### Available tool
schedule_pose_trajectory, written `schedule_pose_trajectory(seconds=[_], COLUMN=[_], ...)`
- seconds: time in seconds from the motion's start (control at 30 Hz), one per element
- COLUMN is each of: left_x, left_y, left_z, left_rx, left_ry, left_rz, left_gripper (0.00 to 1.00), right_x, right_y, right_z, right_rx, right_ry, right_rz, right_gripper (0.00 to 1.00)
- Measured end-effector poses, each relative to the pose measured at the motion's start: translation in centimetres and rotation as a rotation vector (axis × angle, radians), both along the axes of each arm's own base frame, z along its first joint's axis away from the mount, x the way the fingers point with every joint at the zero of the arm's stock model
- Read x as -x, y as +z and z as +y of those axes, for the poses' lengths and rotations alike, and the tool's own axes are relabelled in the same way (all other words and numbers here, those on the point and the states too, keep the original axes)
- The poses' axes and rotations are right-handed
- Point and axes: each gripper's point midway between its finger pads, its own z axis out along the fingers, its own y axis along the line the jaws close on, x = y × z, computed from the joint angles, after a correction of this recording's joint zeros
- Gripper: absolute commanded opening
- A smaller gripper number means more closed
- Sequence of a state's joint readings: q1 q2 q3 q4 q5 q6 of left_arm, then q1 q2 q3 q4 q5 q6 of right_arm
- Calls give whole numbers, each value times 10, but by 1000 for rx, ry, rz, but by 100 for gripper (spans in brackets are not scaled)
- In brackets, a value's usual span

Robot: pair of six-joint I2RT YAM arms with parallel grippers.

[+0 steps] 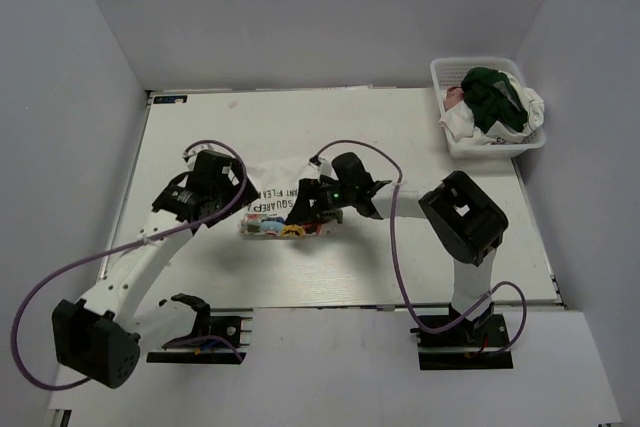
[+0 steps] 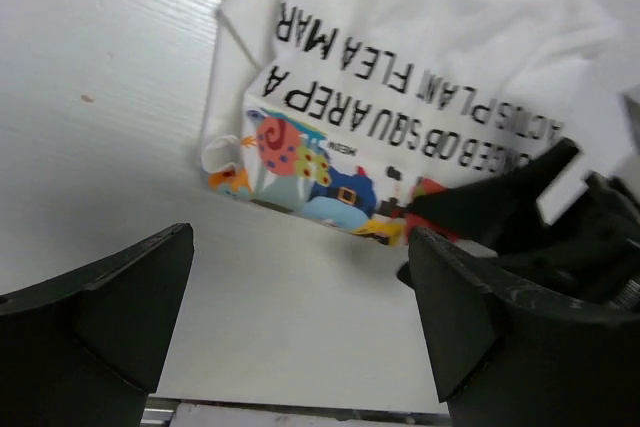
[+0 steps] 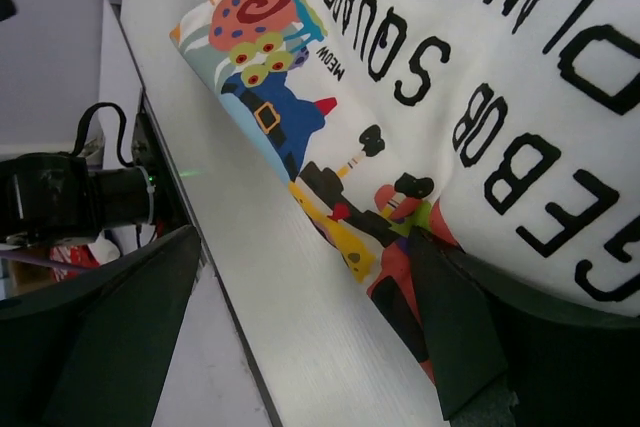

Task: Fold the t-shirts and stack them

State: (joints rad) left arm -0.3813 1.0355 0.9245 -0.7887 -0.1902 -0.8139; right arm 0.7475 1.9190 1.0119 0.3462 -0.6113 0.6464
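Left arm (image 1: 140, 267) and right arm (image 1: 468, 282): white tube links joined by bulky black housings. A thin purple cable (image 1: 30, 302) looped off the left arm, and a second purple cable (image 1: 393, 267) off the right. Each arm was bolted to a black base plate (image 1: 225, 332). A small green light (image 1: 337, 196) glowed on the right wrist. Left claw (image 2: 300, 237) and right claw (image 3: 305, 237): matte black, with broad wedge-shaped fingers (image 2: 110, 317) and faint pale scuffs on the edges.
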Motion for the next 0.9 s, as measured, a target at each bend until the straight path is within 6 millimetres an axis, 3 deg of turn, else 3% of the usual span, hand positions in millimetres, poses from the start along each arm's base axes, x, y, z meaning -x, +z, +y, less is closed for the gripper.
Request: schedule_pose_trajectory(seconds=[0.17,0.27,0.43,0.53,0.6,0.73,0.77,0.9], left_x=[-14,-33,-57,-69,-75,-84,-84,-109], left_y=[-31,-47,-87,-105,-112,-135,-145,-143], left_z=[9,12,15,12,10,11,12,6], left_rx=[-84,-131,-204,-209,-205,-203,-206,-178], left_ry=[53,65,29,-21,-39,-54,-57,-48], left_rz=[79,85,137,152,153,185,210,198], left_gripper=[99,99,95,87,77,56,42,0], right_x=[-1,-3,1,1,0,-1,-2,-8], right_y=[16,58,145,171,171,147,142,132], right_z=[-3,-4,-20,-32,-38,-52,-55,-63], right_rx=[11,-28,-125,-130,-109,-32,-17,17], right_ry=[28,50,25,-16,-41,-76,-83,-114], right_rz=[-59,-159,-368,-445,-460,-430,-424,-413], right_gripper=[90,90,90,90,90,90,90,90])
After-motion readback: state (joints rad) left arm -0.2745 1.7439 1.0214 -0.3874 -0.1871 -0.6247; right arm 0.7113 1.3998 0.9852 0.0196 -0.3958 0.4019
